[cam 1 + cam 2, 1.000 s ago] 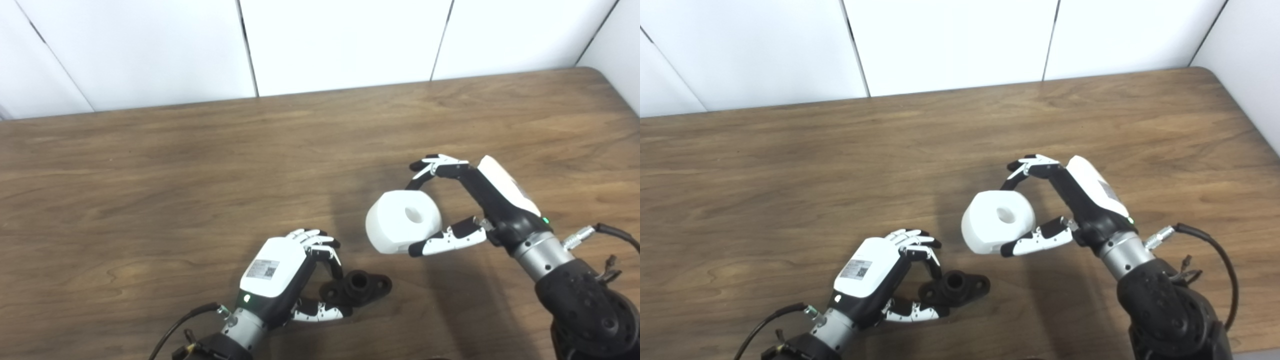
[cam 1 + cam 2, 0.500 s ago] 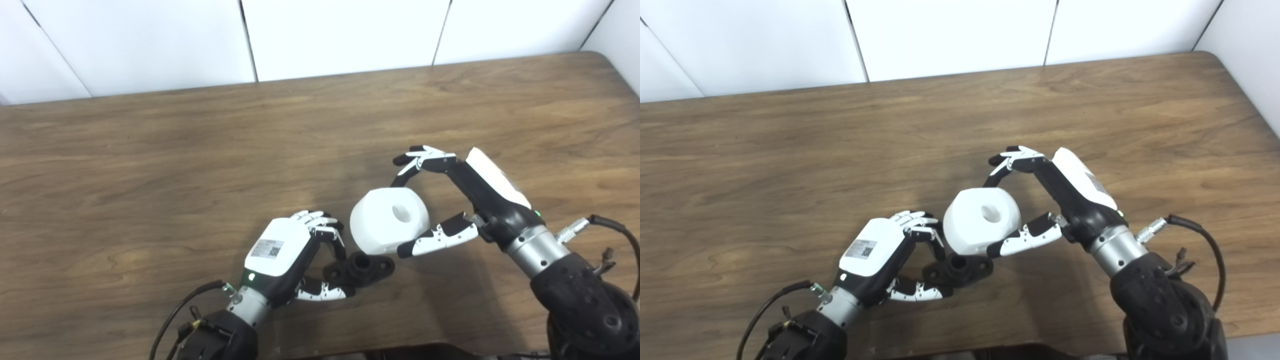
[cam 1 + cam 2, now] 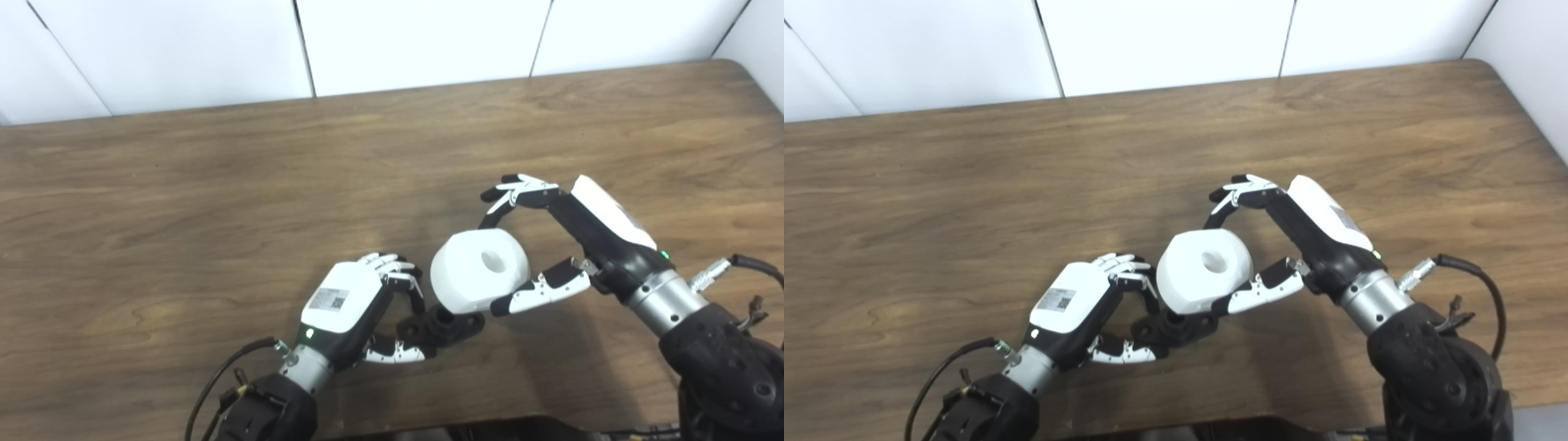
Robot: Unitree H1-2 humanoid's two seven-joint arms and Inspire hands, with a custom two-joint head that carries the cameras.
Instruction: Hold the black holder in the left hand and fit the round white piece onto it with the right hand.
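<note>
Since a second ago, brought leftward: round white piece (image 3: 479,271) now hanging just over the black holder (image 3: 442,324), overlapping the holder's upright tube in both views, where earlier well apart to the right. Whether touching the tube or just above it, cannot tell. Central hole of the white piece facing up and toward the camera, body tilted a little. Pinched in the right hand (image 3: 588,236), thumb pressed along the near lower edge, fingers (image 3: 511,191) arched over the far side, tips at the top edge or just past it. Black holder low over the wooden table (image 3: 184,202), near its front edge, flange with its round holes showing on both sides of the tube; resting or lifted, cannot tell. Closed on the holder's left end, the left hand (image 3: 349,306), fingers curled down from above, thumb under along the near side. Both forearms entering from the bottom edge, cables trailing at each wrist. White wall panels (image 3: 416,43) behind the table's far edge.
</note>
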